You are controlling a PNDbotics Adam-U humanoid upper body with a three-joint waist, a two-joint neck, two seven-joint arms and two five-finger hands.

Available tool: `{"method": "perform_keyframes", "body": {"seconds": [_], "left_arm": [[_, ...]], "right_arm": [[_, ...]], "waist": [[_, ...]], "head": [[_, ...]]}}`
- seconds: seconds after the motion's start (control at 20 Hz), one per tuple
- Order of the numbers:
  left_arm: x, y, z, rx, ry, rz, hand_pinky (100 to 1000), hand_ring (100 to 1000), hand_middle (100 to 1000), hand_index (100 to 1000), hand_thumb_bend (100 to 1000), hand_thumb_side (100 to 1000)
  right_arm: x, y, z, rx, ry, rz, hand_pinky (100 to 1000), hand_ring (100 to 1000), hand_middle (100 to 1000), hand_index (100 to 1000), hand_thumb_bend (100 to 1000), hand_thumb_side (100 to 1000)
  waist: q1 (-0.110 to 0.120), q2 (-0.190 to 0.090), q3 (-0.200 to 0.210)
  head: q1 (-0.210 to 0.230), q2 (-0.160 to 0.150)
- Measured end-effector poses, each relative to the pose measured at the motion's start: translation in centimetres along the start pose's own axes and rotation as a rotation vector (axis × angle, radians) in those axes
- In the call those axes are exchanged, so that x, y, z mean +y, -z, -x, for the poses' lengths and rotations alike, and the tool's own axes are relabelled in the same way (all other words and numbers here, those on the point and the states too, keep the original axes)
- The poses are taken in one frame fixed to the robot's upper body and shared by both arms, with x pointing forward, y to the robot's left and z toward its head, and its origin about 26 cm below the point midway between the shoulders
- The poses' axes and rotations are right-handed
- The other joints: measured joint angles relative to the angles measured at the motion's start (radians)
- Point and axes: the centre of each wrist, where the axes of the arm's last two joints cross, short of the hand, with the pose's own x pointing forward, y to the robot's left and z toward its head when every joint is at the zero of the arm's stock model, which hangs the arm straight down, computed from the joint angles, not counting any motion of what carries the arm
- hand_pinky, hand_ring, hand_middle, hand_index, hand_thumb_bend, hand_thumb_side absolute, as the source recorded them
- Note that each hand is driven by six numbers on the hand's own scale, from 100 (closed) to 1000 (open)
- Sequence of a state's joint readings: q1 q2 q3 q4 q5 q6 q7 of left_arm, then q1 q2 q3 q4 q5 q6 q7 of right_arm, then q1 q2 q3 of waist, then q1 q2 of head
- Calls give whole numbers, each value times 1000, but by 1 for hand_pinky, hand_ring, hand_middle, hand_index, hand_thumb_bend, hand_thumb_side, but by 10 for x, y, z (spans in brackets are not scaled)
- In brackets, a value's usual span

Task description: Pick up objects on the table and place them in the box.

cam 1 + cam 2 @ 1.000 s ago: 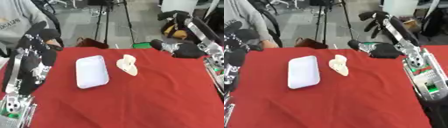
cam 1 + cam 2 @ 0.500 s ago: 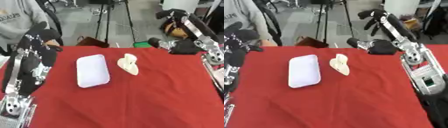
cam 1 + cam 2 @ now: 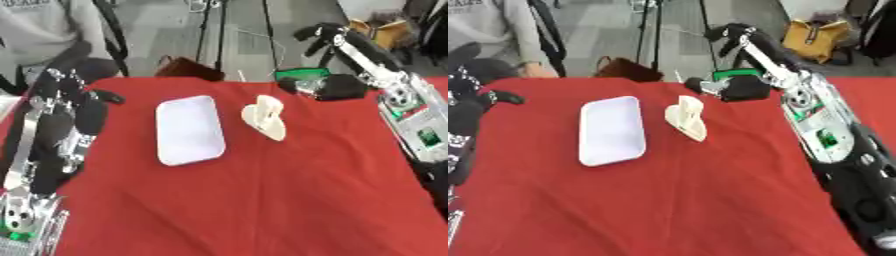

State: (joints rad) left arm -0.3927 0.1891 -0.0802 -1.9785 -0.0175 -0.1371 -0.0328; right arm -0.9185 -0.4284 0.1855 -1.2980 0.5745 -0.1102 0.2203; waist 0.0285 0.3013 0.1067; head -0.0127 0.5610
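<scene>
right hand [image 3: 741,89] hovers at the far edge of the red table [image 3: 675,200], fingers open just above something green, though i can't tell what it is. just nearer sits a cream object [image 3: 686,117], and beside that a white rectangular tray [image 3: 611,130], probably the box. left hand [image 3: 74,107] idles upright at the left edge, fingers relaxed. best bet: close the right hand on the cream object, then bring it over the tray's middle and lower before letting go.
</scene>
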Motion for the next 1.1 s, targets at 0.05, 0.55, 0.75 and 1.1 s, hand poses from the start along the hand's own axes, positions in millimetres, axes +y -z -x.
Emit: {"method": "perform_keyframes", "body": {"seconds": [0.05, 0.55, 0.75, 1.1], "left_arm": [[-1, 0, 0, -2, -3, 1, 614, 797, 715, 913, 535, 587], [-2, 2, -1, -6, -6, 6, 614, 798, 714, 913, 531, 595], [-2, 2, -1, -7, -7, 7, 614, 798, 714, 913, 530, 597], [-4, 4, -2, -13, -13, 17, 614, 798, 713, 913, 528, 598]], "right_arm": [[2, 1, 3, 8, -11, -7, 584, 748, 836, 904, 660, 582], [22, 3, 33, 123, -109, -109, 597, 743, 834, 912, 665, 567], [32, 2, 40, 151, -138, -132, 590, 733, 823, 911, 664, 553], [44, 0, 54, 202, -150, -160, 568, 706, 801, 898, 660, 539]], "waist": [[0, 1, 1], [2, 22, 25], [7, 22, 27], [13, 22, 46]], "head": [[-1, 0], [-7, 0], [-7, 0], [-11, 0]]}}
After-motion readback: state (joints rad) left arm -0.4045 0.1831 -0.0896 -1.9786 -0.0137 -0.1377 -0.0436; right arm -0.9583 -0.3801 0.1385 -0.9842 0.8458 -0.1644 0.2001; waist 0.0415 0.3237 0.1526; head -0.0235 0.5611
